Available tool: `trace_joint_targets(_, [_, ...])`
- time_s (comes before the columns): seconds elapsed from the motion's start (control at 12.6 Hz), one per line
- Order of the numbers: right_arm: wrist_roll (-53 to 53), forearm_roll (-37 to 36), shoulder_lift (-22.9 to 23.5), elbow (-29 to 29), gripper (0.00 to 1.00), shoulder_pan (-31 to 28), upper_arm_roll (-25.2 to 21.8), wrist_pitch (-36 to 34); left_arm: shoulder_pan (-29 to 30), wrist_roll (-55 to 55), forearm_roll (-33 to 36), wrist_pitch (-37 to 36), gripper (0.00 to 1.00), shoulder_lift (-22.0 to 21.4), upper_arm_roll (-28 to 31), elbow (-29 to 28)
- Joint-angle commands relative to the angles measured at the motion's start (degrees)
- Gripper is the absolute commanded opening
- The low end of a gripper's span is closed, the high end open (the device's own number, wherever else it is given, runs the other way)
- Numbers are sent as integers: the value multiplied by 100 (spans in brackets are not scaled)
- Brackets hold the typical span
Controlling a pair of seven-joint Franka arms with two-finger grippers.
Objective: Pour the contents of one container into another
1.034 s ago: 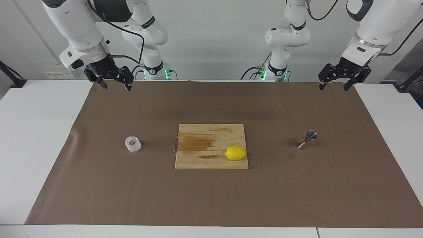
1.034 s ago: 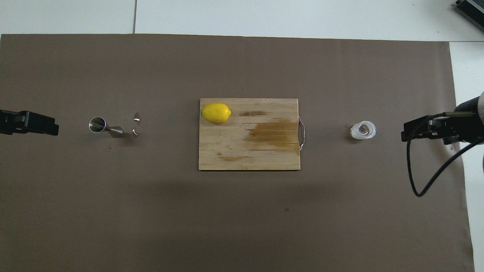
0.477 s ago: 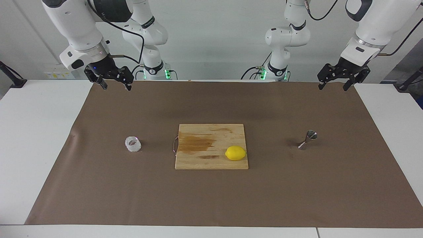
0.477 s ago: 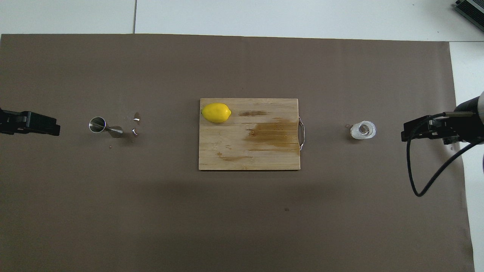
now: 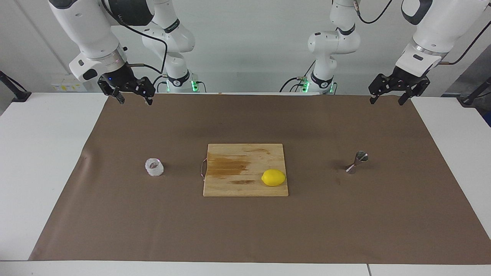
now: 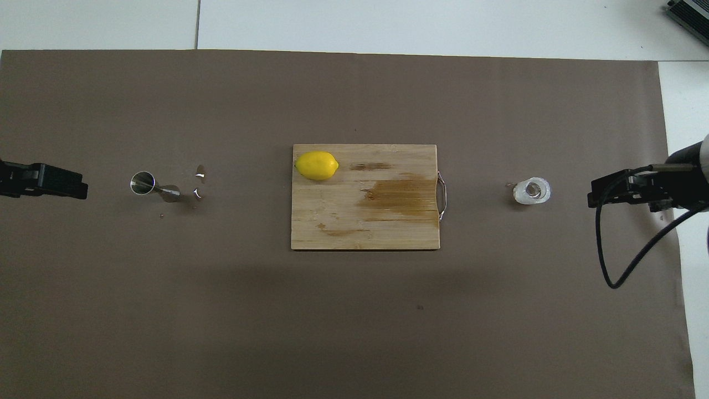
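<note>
Writing: no brand, label or lettering can be read on any object.
Right pincer [image 5: 133, 100]: at the right arm's end, raised over the right arm's side of the brown paper mat [image 5: 245, 230]; fingers spread apart, holding nothing. In the overhead view all of it shows, the arm behind it cut off by the frame edge.
Left pincer [image 5: 386, 100]: at the left arm's end, raised over the left arm's side of the mat; fingers spread, holding nothing. In the overhead view it [image 6: 44, 180] is cut off at the frame edge.
Small squat clear glass cup with a faceted, frosty wall [image 5: 154, 167]: upright on the mat toward the right arm's end, well apart from the board; what it holds is hard to make out.
Rectangular wooden cutting board [image 5: 245, 153]: mid-mat, with a dark stain and a thin metal handle on the edge facing the cup.
Yellow lemon [image 5: 273, 177]: on the board, at the corner farthest from the robots on the left arm's side.
Small shiny dark-grey steel hourglass-shaped jigger [image 5: 357, 162]: on the mat toward the left arm's end, standing apart from everything; small glinting spots lie on the mat just beside it, and what they are cannot be told.
Open room: wide bare mat lies on every side of the cup, the board and the jigger.
Edges: white counter [image 5: 42, 153] shows past both ends of the mat.
</note>
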Motion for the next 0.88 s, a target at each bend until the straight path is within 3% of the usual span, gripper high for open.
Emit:
trace_joint_targets(0.0, [38,153,-10,-8,100,-52,21,-29,-170,38,45,20,100,-116,28,-135])
trace_joint_targets(0.56, [38,153,-10,-8,100,-52,21,-29,-382,12,53,-174,100,-177,-25,-223])
trace_joint_targets(0.8, [38,153,-10,-8,100,-52,21,-29,-303,3,10,-121,100,-326,-25,-555])
